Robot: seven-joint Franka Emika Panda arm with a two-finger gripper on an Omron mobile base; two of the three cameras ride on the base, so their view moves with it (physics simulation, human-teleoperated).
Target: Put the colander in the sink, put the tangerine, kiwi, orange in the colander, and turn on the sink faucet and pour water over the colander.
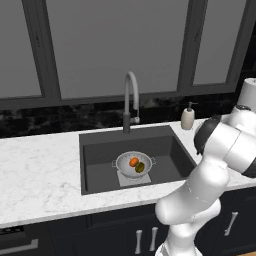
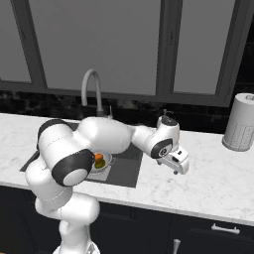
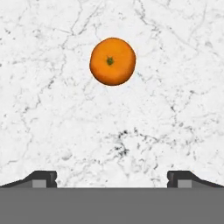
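Note:
The silver colander [image 1: 125, 164] stands in the dark sink [image 1: 100, 150] on the lighter patch. In it lie the tangerine [image 1: 133, 161] and the kiwi [image 1: 140, 168]. The orange [image 3: 112, 61] rests on white marble counter, straight ahead of my gripper [image 3: 112, 180], which hangs above it, open and empty, its fingertips [image 3: 43, 179] far apart. In the right base view my hand hovers over the counter right of the sink, and the tangerine [image 2: 99, 160] peeks out behind my arm. The sink faucet [image 1: 130, 97] arches over the basin's back edge, and no water shows at its spout.
A soap dispenser [image 1: 188, 118] stands behind the sink's right corner. A tall perforated grey cylinder [image 2: 241, 121] stands at the far right of the counter [image 2: 208, 178]. Dark windows run behind it, and my arm crosses in front of the sink.

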